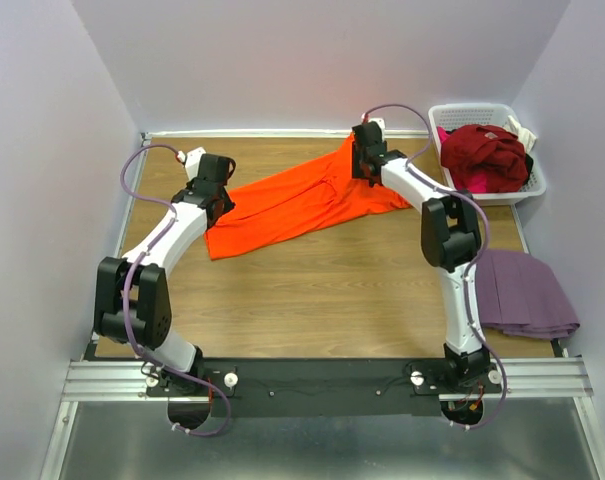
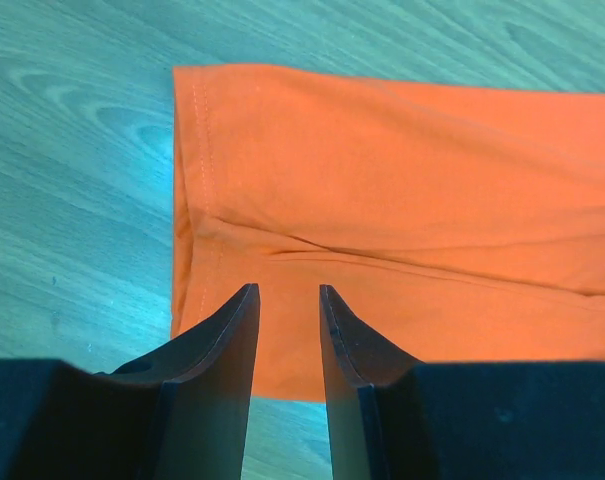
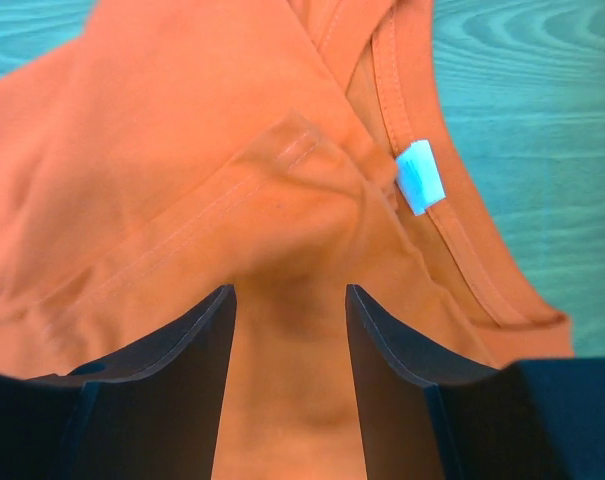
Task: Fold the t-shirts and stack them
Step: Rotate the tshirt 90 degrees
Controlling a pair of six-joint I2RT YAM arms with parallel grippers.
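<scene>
The bright orange t-shirt (image 1: 302, 205) lies partly folded, stretched slantwise across the far half of the table. My left gripper (image 1: 222, 203) hovers over its left hem end; in the left wrist view the gripper (image 2: 287, 300) is open, its jaws over the hem edge (image 2: 197, 180), nothing between them. My right gripper (image 1: 363, 162) is over the shirt's far right end; in the right wrist view the gripper (image 3: 290, 300) is open just above rumpled orange fabric (image 3: 182, 120), near the collar and its white neck label (image 3: 420, 177).
A white slatted basket (image 1: 502, 112) at the far right holds a dark red t-shirt (image 1: 487, 152) and some pink fabric (image 1: 474, 182). A folded mauve-purple t-shirt (image 1: 522, 292) lies at the table's right edge. Walls close in on three sides.
</scene>
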